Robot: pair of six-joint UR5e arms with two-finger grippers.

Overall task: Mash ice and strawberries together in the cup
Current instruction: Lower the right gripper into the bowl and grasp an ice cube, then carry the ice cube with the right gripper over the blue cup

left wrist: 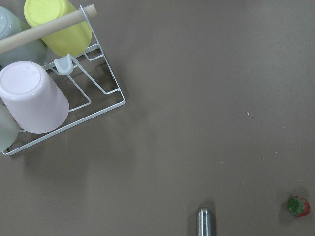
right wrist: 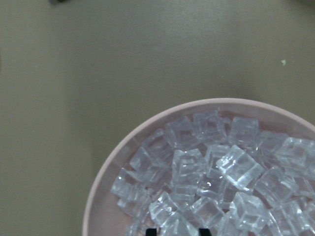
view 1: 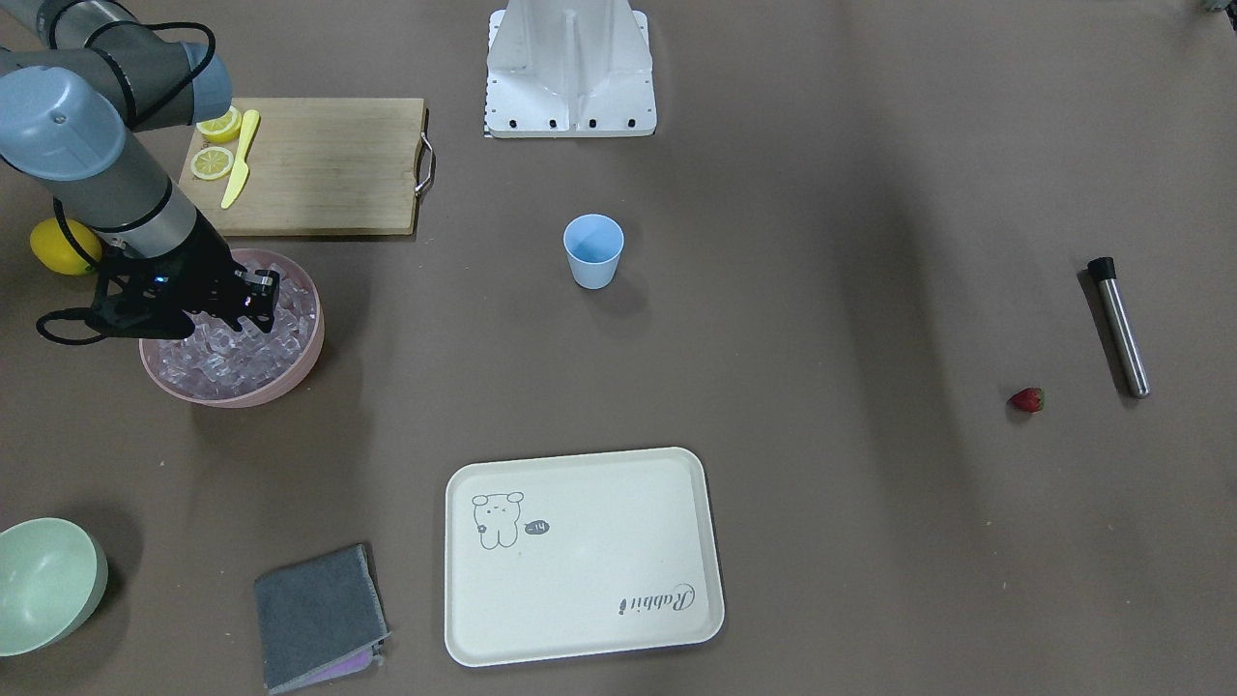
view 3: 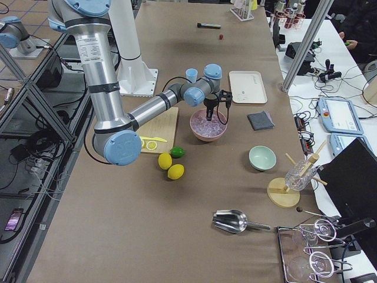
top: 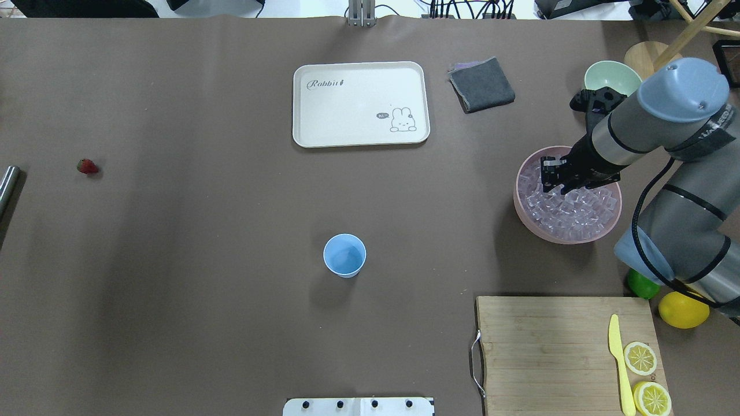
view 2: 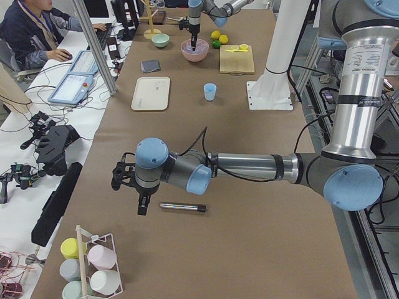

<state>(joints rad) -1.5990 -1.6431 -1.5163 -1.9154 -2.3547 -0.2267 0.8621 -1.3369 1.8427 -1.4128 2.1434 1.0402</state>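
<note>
**Item 1. Ice [top: 569,211]:** small clear cubes with a faint pink cast, heaped in a wide pink round bowl [top: 518,202] near the surface's right end.

**Item 2. Right tool [top: 550,176]:** pointed down into the bowl. In the right wrist view its two fingertips stand apart among the top cubes, and an ice cube is pinched between them. The ice lies directly beneath and around it.

**Item 3. Small light-blue tapered plastic cup [top: 344,255]:** upright at mid-surface, apparently empty. It stands well apart from the bowl, toward the robot's left and somewhat nearer the robot's edge. The right arm is the nearer one.

**Item 4. Small red strawberry with a green cap [top: 87,166]:** alone on the surface near the left end, far from the cup.

**Item 5. Left tool [view 2: 143,210]:** hangs above the left end, near a steel rod with a black cap [view 1: 1119,327]. It is empty, but seen only from the side, so I cannot tell whether it is open. It is the nearer tool to the strawberry.

**Judgement:** ice pickup is in hand, and nothing is in the cup yet.
</note>
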